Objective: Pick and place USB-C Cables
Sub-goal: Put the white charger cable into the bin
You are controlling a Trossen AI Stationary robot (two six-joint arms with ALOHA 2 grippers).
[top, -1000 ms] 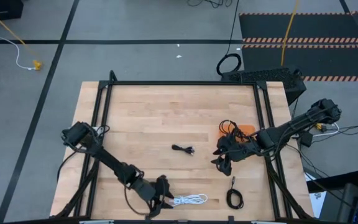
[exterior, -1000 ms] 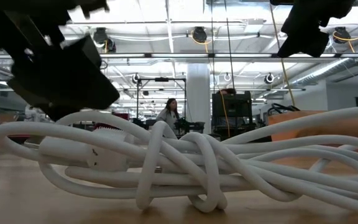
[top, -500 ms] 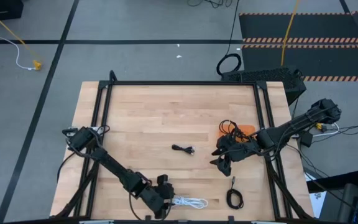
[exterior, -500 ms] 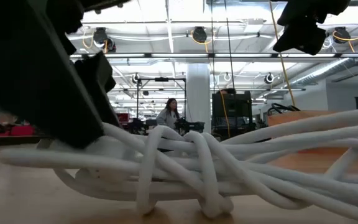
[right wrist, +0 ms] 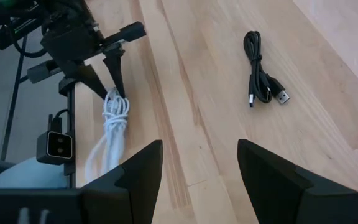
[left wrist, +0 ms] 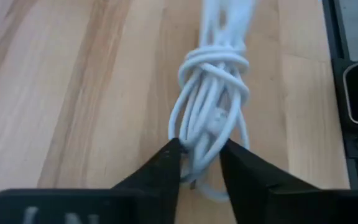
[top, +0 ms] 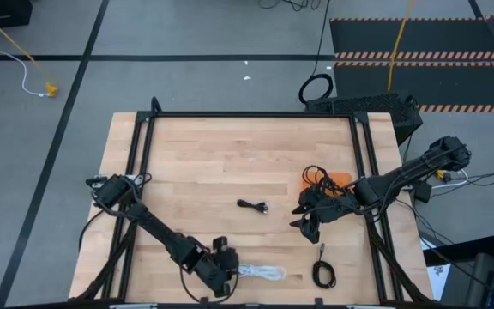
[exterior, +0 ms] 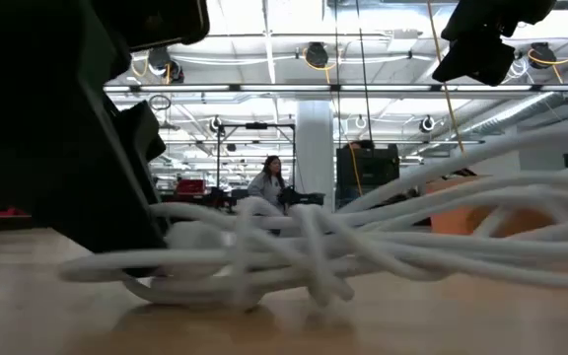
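Note:
A white USB-C cable, a loose bundle, lies on the wooden table near its near edge. My left gripper is low at the cable's left end and shut on it; the left wrist view shows the gripper and the bundle. My right gripper hangs open and empty at the right, just near of the orange tray, which holds black cables. One black cable lies at the table's middle, another at the near right. My left gripper pinches the white cable's left end between its two fingers, several strands of the bundle together. The fingers slant down from the table's left and lie along the bundle. The cable lies on the table, stretched out toward the right.
A black frame rail runs around the table. A small camera block sits at the near edge, close to the white cable. Bare wood lies between the middle cable and the far rail. A person stands far off in the room.
My left gripper has come down onto the white cable's left end and closed on it. The cable's loops keep about the same shape and place. My right gripper has kept still.

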